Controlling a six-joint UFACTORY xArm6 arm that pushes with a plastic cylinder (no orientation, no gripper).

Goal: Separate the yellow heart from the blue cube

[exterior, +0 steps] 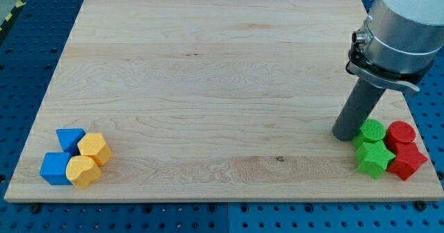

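Note:
The yellow heart [82,171] lies at the view's bottom left of the wooden board [208,66], touching the blue cube [54,168] on its left. A yellow hexagon block [94,148] and a blue triangular block [70,139] sit just above them in one tight cluster. My tip [345,135] is far off at the view's right, just left of the green round block [372,130], a long way from the yellow heart and blue cube.
At the view's bottom right sit a green star block [373,158], a red round block [401,133] and a red star block [407,161]. The arm's grey body [402,25] hangs over the board's right edge. A blue perforated table surrounds the board.

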